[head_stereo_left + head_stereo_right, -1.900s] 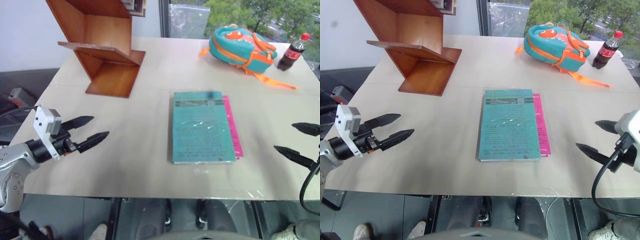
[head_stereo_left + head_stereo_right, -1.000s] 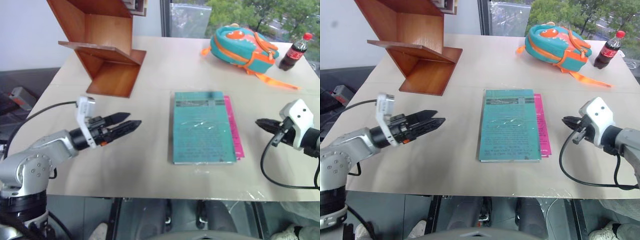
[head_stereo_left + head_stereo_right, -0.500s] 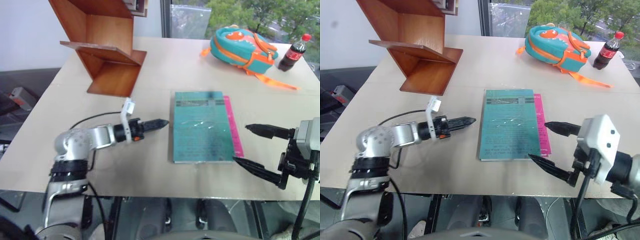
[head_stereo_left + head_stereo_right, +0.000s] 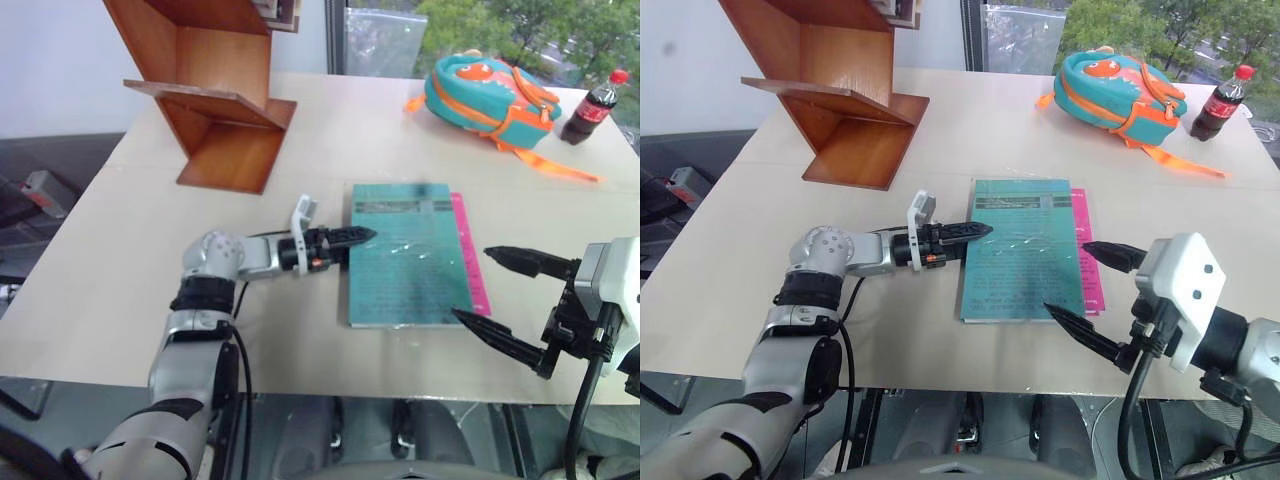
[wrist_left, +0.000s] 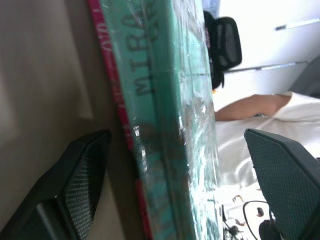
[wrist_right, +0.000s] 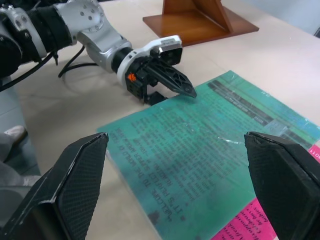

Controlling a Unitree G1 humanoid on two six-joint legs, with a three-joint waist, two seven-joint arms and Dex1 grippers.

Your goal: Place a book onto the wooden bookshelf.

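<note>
The book (image 4: 410, 255) is large, thin and teal-green, its glossy plastic wrap catching the light, with a dark band of text near its far end. It lies flat, cover up, at the middle of the tabletop (image 4: 120, 250), on top of a smaller pink book (image 4: 468, 255). The wooden bookshelf (image 4: 205, 90) is reddish-brown, of angled flat boards in a zigzag, standing at the tabletop's far left corner, well apart from the book.
</note>
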